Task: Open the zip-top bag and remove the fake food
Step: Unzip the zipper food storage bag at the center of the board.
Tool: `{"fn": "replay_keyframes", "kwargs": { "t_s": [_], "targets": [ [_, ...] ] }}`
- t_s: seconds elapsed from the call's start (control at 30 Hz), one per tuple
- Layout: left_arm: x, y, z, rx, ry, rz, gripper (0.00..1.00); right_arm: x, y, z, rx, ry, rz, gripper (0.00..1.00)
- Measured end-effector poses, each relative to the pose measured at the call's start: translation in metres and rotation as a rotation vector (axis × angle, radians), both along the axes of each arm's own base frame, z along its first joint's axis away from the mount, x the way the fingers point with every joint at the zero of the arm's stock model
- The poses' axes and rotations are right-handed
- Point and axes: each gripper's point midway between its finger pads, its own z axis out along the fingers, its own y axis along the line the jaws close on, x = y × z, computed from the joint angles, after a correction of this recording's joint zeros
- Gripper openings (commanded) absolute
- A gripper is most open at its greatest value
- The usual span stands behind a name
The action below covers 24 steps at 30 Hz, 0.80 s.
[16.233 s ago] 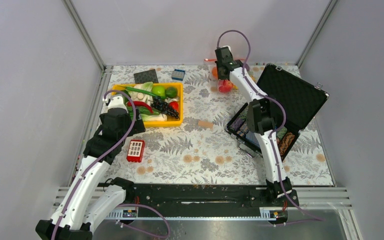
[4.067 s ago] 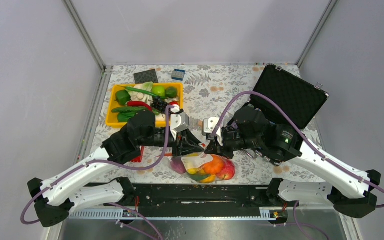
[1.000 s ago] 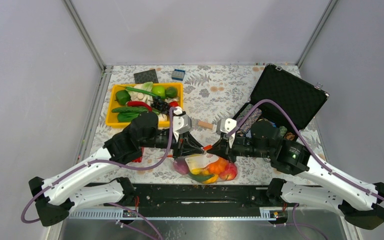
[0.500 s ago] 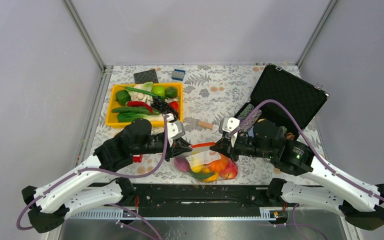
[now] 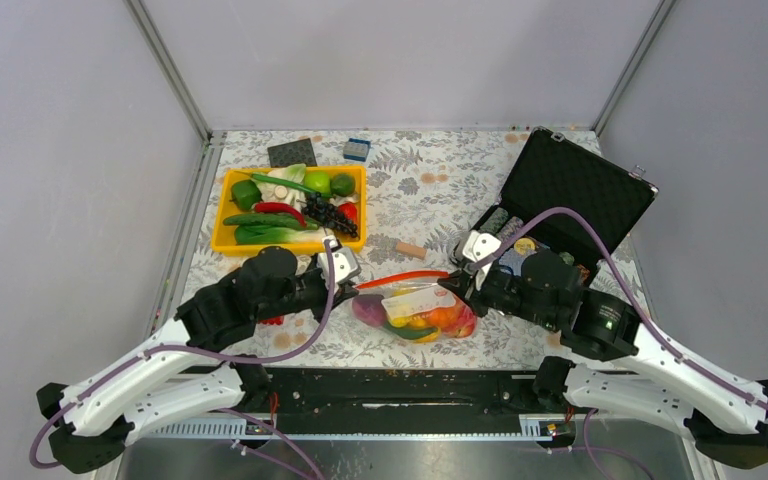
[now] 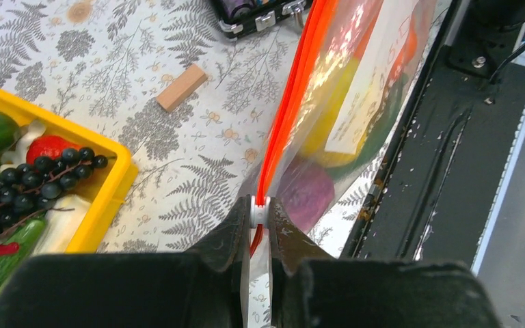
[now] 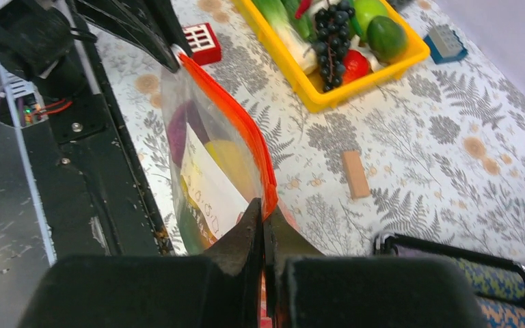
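Okay, my left gripper and right gripper clamp the zip-top bag by its stiff zip strip ends; film between looks limp, slippery, food-heavy.

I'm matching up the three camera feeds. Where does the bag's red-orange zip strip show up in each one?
Top external: zip strip low centre, stretched between left gripper and right gripper.
Left wrist: the strip runs from bottom centre to the top edge.
Right wrist: the strip curves from bottom centre up-left.
Shared landmark: tan block on the table beyond the strip.
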Motion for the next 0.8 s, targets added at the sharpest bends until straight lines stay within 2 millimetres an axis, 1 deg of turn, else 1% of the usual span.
{"fn": "replay_keyframes", "kwargs": {
  "t_s": [0.23, 0.47, 0.8],
  "targets": [
    [0.003, 0.014, -0.008, 0.054, -0.011, 0.037, 0.0, 0.005, -0.018, -0.012, -0.004, -0.02, -0.075, 0.0],
    [0.005, 0.025, -0.011, 0.09, -0.035, 0.066, 0.0, 0.006, -0.03, -0.026, -0.008, -0.021, -0.113, 0.0],
    [0.006, 0.035, -0.013, 0.115, -0.041, 0.094, 0.0, 0.005, -0.04, -0.031, 0.003, -0.018, -0.146, 0.0]
  ]
}}
